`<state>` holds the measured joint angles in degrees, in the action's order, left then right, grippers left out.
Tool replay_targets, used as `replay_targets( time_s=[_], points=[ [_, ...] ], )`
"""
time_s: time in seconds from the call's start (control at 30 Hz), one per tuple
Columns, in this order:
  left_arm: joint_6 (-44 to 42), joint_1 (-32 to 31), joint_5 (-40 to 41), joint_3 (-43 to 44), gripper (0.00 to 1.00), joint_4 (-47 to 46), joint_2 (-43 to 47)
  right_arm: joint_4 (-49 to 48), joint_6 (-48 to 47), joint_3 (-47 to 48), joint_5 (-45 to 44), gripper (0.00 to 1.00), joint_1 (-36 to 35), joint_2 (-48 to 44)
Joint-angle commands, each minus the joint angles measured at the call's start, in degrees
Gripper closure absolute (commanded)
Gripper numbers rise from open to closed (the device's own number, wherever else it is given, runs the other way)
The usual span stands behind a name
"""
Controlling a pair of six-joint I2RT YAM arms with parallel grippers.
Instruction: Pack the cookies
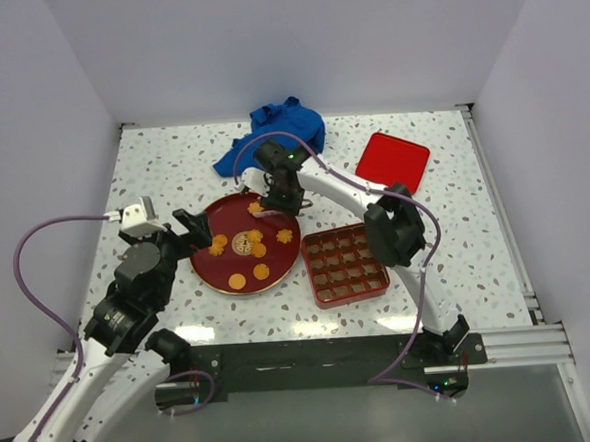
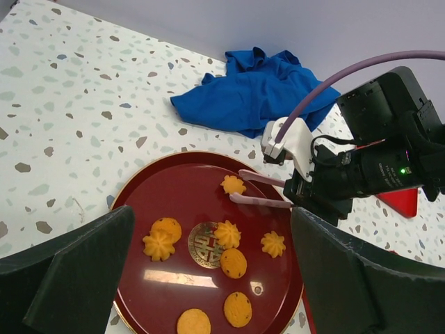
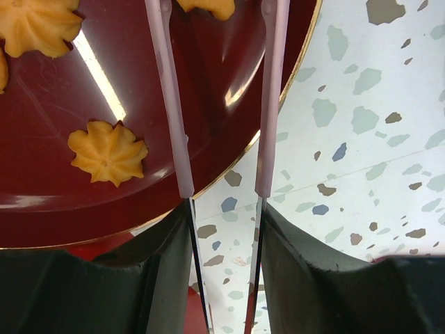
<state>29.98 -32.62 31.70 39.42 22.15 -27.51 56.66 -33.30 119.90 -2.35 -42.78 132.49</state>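
Observation:
Several orange-golden cookies lie on a dark red plate with a gold emblem at its centre. My right gripper is shut on pink-tipped tweezers. The tweezer tips stand on either side of a flower-shaped cookie at the plate's far edge. In the right wrist view the gripper shows the tweezer arms spread, with that cookie at the top between them. My left gripper is open and empty above the plate's near-left side.
A red tray with many square compartments sits just right of the plate. A red lid lies at the back right. A crumpled blue cloth lies behind the plate. White walls close in the speckled table.

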Motion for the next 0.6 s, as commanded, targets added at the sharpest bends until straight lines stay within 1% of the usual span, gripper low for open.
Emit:
replay_targets(
  time_s=[0.0, 0.57],
  points=[
    [0.6, 0.5, -0.1, 0.0, 0.0, -3.0, -0.5, -0.5, 1.6, 2.6, 0.9, 0.57, 0.3, -1.1],
    [0.8, 0.4, -0.3, 0.2, 0.0, -3.3, -1.1, 0.4, 2.3, 5.2, 4.2, 0.57, 0.6, 2.1]
  ],
)
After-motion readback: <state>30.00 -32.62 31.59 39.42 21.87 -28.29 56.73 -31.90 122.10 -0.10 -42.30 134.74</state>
